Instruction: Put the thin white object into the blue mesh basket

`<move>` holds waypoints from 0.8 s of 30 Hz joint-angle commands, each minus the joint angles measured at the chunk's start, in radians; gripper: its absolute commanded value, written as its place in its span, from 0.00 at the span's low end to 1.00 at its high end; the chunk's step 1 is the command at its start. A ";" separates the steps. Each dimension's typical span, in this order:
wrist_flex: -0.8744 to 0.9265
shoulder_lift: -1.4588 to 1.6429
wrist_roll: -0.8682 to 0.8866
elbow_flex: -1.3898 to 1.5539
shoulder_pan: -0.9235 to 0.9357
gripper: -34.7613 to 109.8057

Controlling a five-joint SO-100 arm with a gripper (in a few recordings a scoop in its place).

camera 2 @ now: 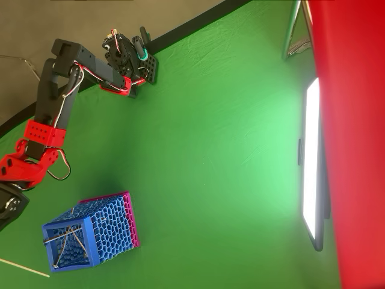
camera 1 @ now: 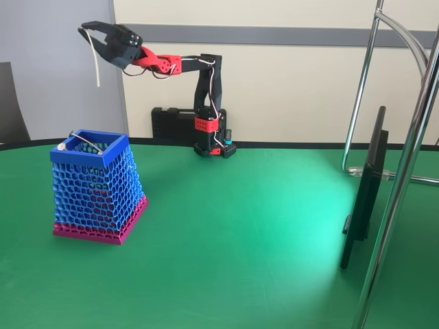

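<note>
Arm raised high, reaching to the left in the fixed view. The gripper [camera 1: 91, 33] is well above the table [camera 1: 240, 233], with the thin white object [camera 1: 95, 58] hanging from its fingers [camera 1: 96, 28]. The strip droops nearly straight down with a slight curve, its lower end free in the air. The fingers look pressed onto its top end; the exact contact point is too small for me to resolve.

In the overhead view the strip [camera 2: 24, 268] shows as a pale line at the lower left edge, just beside the basket's corner, apparently outside the rim.

The blue mesh basket [camera 1: 92, 149] stands upright on the table, below the gripper and in line with the strip in the fixed view. A grey metal rod [camera 1: 84, 140] with a round end already lies across its opening, resting on the rim.

My judgement: transport phase, release not yet due.

Risks from here:
- Releasing at this spot could still drop the strip outside the basket, though the fixed view shows it roughly above the opening.
- Strip is light and flexible; from this height it may sway or drift, catch the rim and tip out.
- The rod across the opening could deflect it.
- Lowering too far sideways could nudge the basket.
</note>
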 commanded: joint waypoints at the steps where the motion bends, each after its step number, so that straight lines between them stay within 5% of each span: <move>1: 0.081 -0.021 -0.103 -0.121 0.018 0.24; 10: 0.255 -0.091 -0.314 -0.130 0.049 0.24; 24: 0.649 -0.106 -0.181 -0.120 -0.031 0.24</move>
